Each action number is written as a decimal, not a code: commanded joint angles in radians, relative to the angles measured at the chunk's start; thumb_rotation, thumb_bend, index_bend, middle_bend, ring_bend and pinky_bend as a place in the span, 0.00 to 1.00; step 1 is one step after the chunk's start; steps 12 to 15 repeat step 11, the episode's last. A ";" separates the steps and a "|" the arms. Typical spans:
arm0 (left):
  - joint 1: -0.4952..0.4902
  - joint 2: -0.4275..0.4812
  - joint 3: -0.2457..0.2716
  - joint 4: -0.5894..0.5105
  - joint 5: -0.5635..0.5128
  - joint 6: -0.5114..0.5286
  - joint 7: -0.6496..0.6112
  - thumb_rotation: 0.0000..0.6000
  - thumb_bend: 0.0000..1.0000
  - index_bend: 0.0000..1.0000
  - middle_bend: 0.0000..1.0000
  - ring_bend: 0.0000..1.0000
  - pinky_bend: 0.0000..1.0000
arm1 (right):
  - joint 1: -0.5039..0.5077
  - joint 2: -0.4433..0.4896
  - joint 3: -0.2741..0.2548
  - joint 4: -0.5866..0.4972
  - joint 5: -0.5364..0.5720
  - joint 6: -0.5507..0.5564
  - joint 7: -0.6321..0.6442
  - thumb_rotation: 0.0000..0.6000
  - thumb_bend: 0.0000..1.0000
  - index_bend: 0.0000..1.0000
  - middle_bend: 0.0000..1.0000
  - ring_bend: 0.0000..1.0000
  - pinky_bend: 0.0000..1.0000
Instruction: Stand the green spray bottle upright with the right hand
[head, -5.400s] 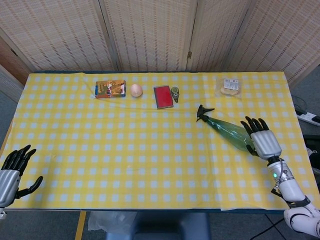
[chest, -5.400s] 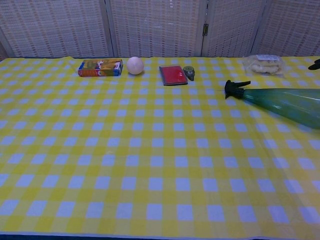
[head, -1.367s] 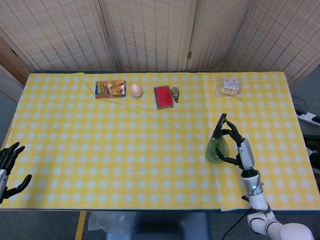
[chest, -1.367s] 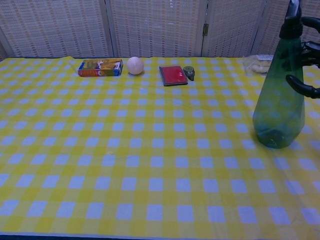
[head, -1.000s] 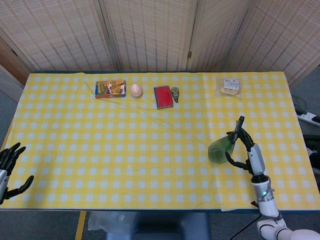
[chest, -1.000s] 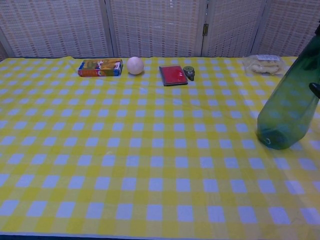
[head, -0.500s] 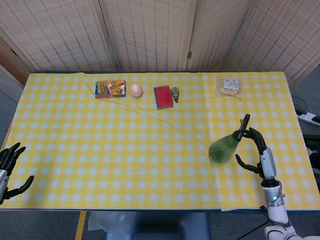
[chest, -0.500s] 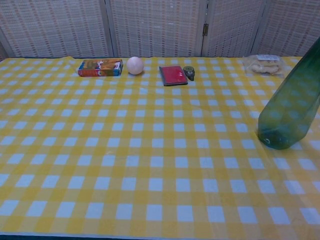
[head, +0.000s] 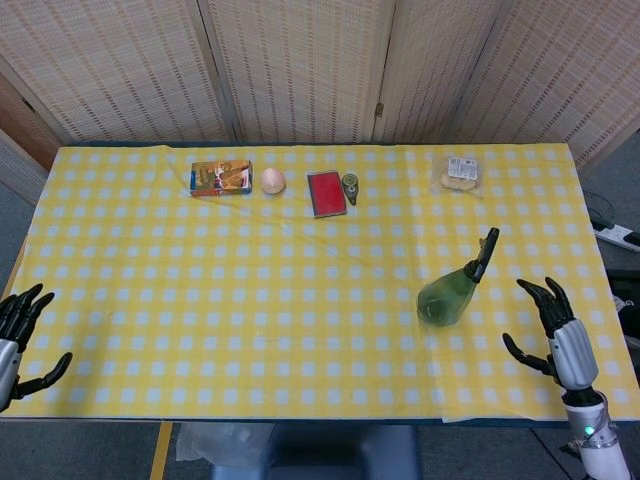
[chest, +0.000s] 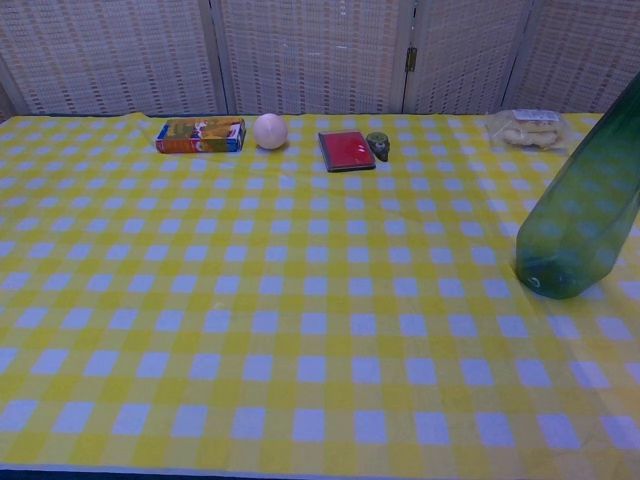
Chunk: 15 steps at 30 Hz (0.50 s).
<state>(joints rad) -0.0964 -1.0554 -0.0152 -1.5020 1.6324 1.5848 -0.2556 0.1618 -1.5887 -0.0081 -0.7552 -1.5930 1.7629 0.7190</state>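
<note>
Green spray bottle (head: 455, 290) on the bench, standing upright, at 10 o'clock from right hand (head: 558, 335): spread wide, empty, apart, far nearer than left.

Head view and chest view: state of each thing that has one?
green spray bottle: standing on its base on the table, free of both hands
right hand: open, apart from the bottle
left hand: open, at the table's near edge
snack bag: lying flat
</note>
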 joint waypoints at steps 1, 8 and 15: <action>0.000 -0.012 0.001 0.003 0.008 0.003 0.024 0.21 0.34 0.02 0.00 0.01 0.00 | -0.086 0.382 -0.092 -0.635 0.115 -0.244 -0.740 1.00 0.36 0.00 0.00 0.00 0.00; -0.004 -0.022 0.001 -0.004 -0.003 -0.015 0.079 0.21 0.34 0.02 0.00 0.01 0.00 | -0.114 0.479 -0.077 -0.838 0.119 -0.216 -0.816 1.00 0.36 0.00 0.00 0.00 0.00; -0.005 -0.023 0.003 -0.011 -0.007 -0.023 0.093 0.20 0.34 0.02 0.00 0.01 0.00 | -0.112 0.482 -0.073 -0.834 0.113 -0.233 -0.804 1.00 0.36 0.00 0.00 0.00 0.00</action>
